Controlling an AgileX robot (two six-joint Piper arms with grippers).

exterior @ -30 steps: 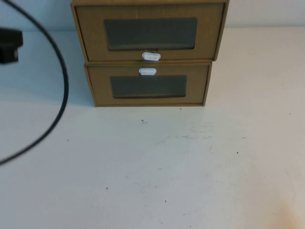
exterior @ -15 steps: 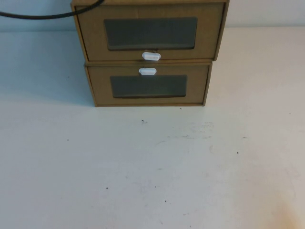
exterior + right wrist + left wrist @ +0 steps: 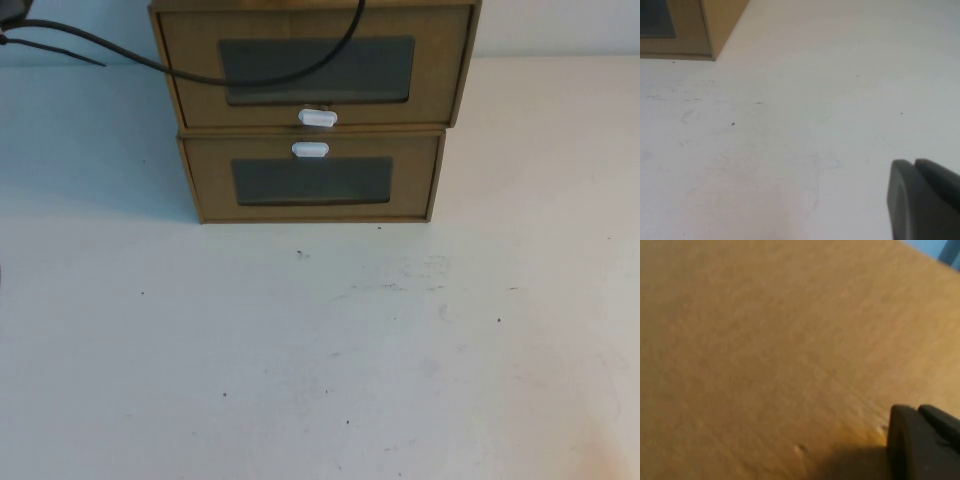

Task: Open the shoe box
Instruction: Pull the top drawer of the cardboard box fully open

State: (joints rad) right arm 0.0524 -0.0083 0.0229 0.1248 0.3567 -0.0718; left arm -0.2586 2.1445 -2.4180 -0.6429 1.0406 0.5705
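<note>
Two brown cardboard shoe boxes stand stacked at the table's far side, the upper box [image 3: 315, 65] on the lower box [image 3: 312, 180]. Each has a dark window and a white handle: the upper handle [image 3: 318, 117] and the lower handle [image 3: 310, 150] almost meet. Both fronts are closed. My left gripper [image 3: 917, 410] is shut and empty, close above a brown cardboard surface [image 3: 765, 340] that fills its wrist view. My right gripper [image 3: 915, 162] is shut and empty over the bare white table, with a box corner [image 3: 715, 25] ahead of it. Neither gripper shows in the high view.
A black cable [image 3: 250, 78] of the left arm hangs across the upper box's window, running from the far left edge. The white table [image 3: 320, 350] stretches bare in front of the boxes, with small dark specks.
The left arm's dark part has moved up to the top left corner of the high view. Its cable has swung from over the table's left side up and across the upper box's front.
</note>
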